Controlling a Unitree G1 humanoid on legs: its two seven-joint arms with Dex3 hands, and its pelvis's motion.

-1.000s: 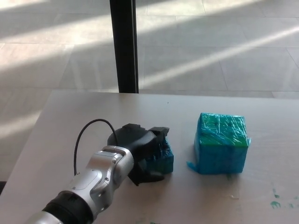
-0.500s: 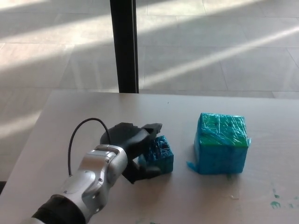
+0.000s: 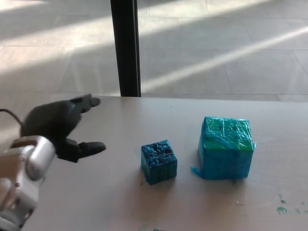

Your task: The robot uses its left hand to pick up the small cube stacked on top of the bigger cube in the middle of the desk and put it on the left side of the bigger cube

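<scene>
The small blue cube (image 3: 159,161) rests on the desk (image 3: 144,120), a short gap to the left of the bigger teal cube (image 3: 226,147). Both stand upright and apart from each other. My left hand (image 3: 60,127) hovers well to the left of the small cube, open, its fingers spread and holding nothing. The silver forearm (image 3: 21,178) runs down to the picture's lower left corner. My right hand does not show.
A black vertical post (image 3: 125,48) rises behind the desk's far edge. Tiled floor with sun streaks lies beyond. Small green paint marks (image 3: 284,208) dot the desk at the lower right.
My left hand let go of the small cube and pulled back to the left and upward. The small cube stays on the desk left of the bigger cube. The view shifted slightly.
</scene>
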